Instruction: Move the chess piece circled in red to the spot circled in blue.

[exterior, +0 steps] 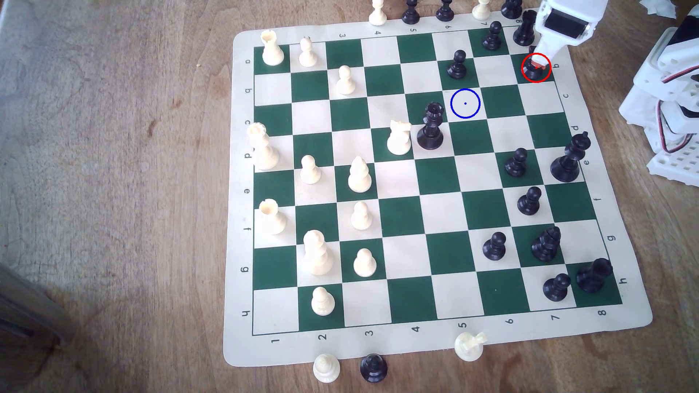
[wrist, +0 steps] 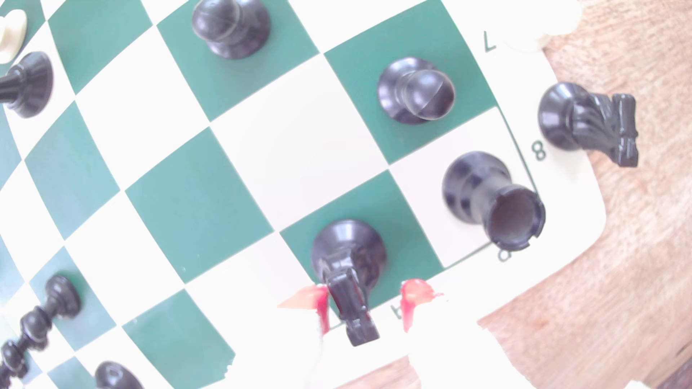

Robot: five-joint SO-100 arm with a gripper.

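Note:
The black knight [exterior: 531, 70] stands on a green square next to the board's far right corner in the exterior view, inside the red ring, largely covered by my gripper [exterior: 538, 65]. In the wrist view the knight [wrist: 348, 258] is upright between my red-tipped fingers [wrist: 310, 299], its head jutting toward the camera. One fingertip sits against the head; the other is a gap away. My gripper [wrist: 365, 303] is open around it. The blue ring [exterior: 465, 103] marks a bare cream square, two files to the exterior view's left and one row nearer.
A black rook [wrist: 486, 198] stands on the corner square beside the knight, and a black pawn [wrist: 415, 91] is diagonal to it. Another black pawn [exterior: 458, 64] and the black queen [exterior: 431, 126] flank the blue ring. The arm's white base [exterior: 673, 105] is off the board's right edge.

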